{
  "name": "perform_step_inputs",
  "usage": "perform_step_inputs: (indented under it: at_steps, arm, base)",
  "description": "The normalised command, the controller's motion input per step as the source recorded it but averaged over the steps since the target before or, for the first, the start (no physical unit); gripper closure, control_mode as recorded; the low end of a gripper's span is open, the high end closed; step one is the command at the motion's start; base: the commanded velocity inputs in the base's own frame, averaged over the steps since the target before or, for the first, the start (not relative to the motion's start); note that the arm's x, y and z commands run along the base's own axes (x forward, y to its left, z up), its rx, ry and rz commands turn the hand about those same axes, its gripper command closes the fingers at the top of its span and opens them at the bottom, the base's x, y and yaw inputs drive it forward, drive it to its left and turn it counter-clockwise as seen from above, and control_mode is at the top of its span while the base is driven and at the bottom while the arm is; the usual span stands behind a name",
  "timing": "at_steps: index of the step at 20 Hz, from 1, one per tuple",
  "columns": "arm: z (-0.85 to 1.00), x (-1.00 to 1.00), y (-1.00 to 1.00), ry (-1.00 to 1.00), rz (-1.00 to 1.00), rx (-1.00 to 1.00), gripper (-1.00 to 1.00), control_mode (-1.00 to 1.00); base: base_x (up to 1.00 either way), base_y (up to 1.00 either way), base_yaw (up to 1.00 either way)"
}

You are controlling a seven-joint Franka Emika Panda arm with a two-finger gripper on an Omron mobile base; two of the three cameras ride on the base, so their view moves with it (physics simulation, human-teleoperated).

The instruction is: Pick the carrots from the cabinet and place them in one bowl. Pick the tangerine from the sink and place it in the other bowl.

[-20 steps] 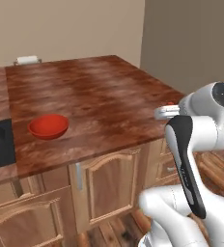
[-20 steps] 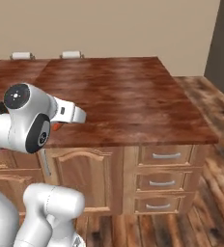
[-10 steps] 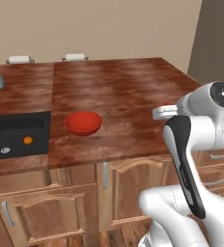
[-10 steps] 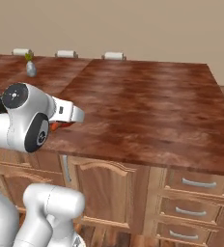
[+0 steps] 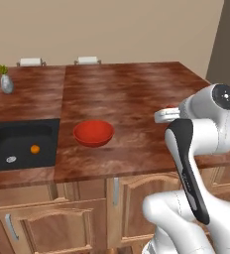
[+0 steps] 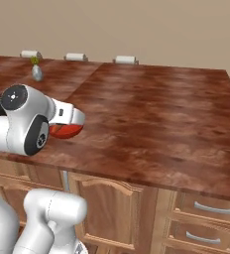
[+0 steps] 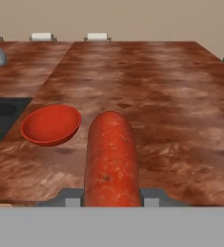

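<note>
Mostly hidden, the end effector shows just its two dark tips at the bottom of the hand view, pinching the red, white-flecked sausage, whose near end is cut off. Beyond it, the red bowl sits near the front edge of the brown wooden tabletop, beside the black sink. A small orange ball, probably the tangerine, lies in the basin. A small vase stands toward the back left, against a beige wall.
</note>
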Motion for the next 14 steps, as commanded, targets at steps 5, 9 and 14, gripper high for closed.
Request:
perform_step_inputs:
  at_steps: [5, 9, 14]
  arm:
    - [0.0, 0.0, 0.0, 0.0, 0.0, 0.0, 1.0, 1.0]
    - [0.0, 0.0, 0.0, 0.0, 0.0, 0.0, 1.0, 1.0]
    - [0.0, 0.0, 0.0, 0.0, 0.0, 0.0, 1.0, 1.0]
  base:
    - [0.0, 0.06, 0.0]
    - [0.08, 0.41, 0.0]
    - [0.18, 0.43, 0.0]
